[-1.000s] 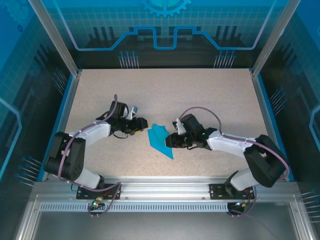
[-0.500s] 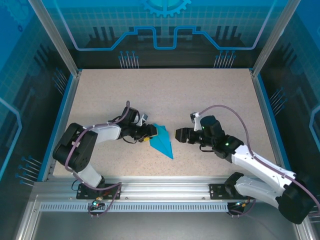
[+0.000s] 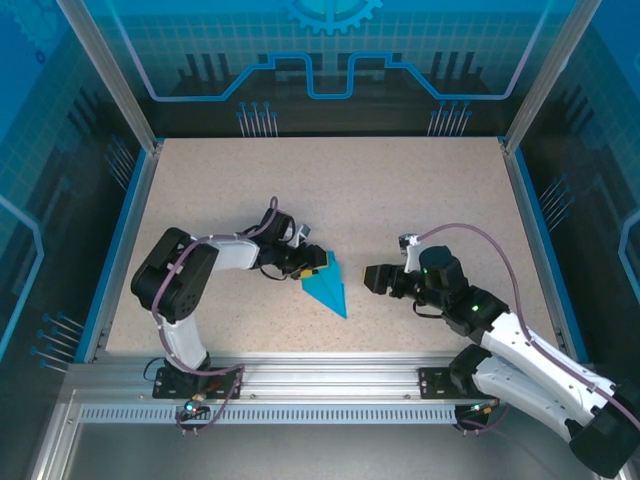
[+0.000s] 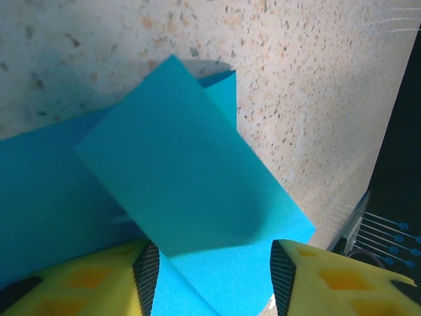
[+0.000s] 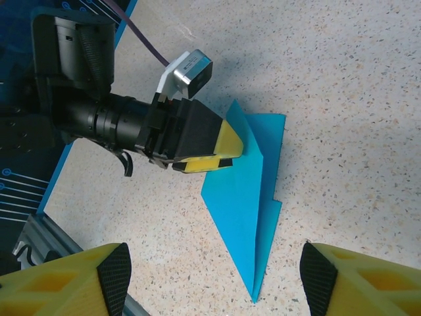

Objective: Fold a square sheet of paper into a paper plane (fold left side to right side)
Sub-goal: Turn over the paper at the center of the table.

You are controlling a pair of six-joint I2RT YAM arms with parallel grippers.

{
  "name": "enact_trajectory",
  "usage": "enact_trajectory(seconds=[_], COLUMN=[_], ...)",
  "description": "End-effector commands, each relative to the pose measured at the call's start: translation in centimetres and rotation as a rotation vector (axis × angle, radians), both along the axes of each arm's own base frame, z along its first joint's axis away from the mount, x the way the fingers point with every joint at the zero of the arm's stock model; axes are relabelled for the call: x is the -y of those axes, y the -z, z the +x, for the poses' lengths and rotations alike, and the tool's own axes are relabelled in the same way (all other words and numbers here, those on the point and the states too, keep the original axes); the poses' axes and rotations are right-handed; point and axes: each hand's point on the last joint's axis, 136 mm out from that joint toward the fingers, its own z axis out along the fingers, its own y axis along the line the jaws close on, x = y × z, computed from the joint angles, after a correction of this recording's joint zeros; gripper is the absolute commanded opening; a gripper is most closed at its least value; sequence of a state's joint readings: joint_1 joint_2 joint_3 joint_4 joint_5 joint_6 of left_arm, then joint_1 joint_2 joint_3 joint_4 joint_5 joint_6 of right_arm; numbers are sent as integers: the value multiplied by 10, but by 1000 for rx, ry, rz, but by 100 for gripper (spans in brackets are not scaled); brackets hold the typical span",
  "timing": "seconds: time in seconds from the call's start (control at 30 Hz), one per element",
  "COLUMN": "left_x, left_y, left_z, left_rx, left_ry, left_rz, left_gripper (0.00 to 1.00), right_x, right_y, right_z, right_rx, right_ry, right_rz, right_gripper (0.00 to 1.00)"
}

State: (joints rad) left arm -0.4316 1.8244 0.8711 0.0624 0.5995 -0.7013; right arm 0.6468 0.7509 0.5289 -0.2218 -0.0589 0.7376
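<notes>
left gripper point(image 3: 312, 268) — jaws partly apart, a raised flap of the paper plane point(image 3: 328, 290) lying between its yellow pads point(image 4: 99, 283); whether it grips cannot be told. right gripper point(image 3: 376, 278) — jaws wide, holding nothing, plane ahead of its tips, apart. table point(image 3: 400, 190): speckled beige, blue-edged. enclosure walls point(image 3: 330, 60): blue, circuit-patterned. aluminium rail point(image 3: 330, 378) behind both tools.

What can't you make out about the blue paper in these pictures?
- Top view: the paper plane is too small to count its layers; the left gripper covers part of its wide end.
- Left wrist view: the yellow fingers and the bottom edge cut off the paper's near part.
- Right wrist view: the left gripper's fingers hide the paper edge behind them.
</notes>
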Motion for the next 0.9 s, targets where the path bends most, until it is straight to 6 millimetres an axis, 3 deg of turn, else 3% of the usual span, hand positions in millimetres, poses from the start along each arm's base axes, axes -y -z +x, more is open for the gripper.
enact_trajectory(seconds=[0.0,0.23,0.37,0.6,0.67,0.87], left_x=[10,21,26,31,31,29], left_y=[1,-15,-25,-45,-55,-103], left_z=[1,11,16,21,23,27], left_rx=[-2,48,75,131,158,258], left_ry=[25,52,66,82,85,96], left_rz=[-22,-60,-81,-106,-106,-105], left_gripper=[49,40,29,6,3,0], right_x=[10,15,19,30,33,28], right_y=[7,10,12,20,21,22], right_z=[-2,-11,-18,-31,-35,-40], right_rx=[-23,-38,-50,-78,-88,-116], right_ry=[32,37,41,61,64,45], right_rz=[-13,6,15,11,11,44], right_gripper=[71,73,73,90,100,100])
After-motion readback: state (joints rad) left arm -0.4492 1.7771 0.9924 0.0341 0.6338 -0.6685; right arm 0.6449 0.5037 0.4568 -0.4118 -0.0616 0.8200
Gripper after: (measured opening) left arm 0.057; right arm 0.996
